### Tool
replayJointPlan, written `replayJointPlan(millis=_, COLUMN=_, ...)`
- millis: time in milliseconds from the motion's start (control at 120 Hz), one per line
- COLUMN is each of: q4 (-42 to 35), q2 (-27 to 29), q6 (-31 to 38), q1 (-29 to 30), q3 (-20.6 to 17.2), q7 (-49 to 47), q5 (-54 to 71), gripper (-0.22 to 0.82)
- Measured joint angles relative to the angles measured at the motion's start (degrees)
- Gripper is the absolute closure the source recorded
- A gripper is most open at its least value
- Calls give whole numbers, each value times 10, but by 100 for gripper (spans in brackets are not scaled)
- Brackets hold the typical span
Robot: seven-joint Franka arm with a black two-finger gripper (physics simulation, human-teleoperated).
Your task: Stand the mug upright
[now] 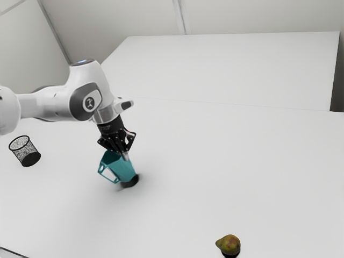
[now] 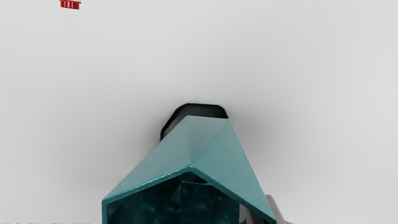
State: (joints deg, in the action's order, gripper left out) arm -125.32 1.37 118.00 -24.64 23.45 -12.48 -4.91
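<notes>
Teal mug [image 1: 121,166]: aslant below your hand [image 1: 124,156], mouth toward the exterior view's left.
Grip: narrow, pinching one wall [image 2: 244,177].
Base [image 1: 128,178]: low, toward that view's right; swing it beneath the mouth.

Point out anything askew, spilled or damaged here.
The mug looks askew: it leans in the exterior view, its open rim up toward that view's left and its base low over the table, not standing square. The gripper has it by the wall, one finger inside. I see no spill or damage.
</notes>
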Motion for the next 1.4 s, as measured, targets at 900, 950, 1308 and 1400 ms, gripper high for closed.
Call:
replayJointPlan(millis=900, q4=39, q2=-69, q6=-38, q1=10, q3=0, q7=-26, q5=26, gripper=79)
replayJointPlan(millis=950, q4=39, q2=-69, q6=-35, q1=11, q3=0, q7=-26, q5=25, gripper=77)
replayJointPlan(millis=1308, q4=50, q2=-64, q6=-32, q1=8, q3=0, q7=-20, q5=26, gripper=16)
replayJointPlan(millis=1400, q4=57, q2=-57, q6=-35, q1=4, q3=0, q7=-18, q5=24, gripper=11)
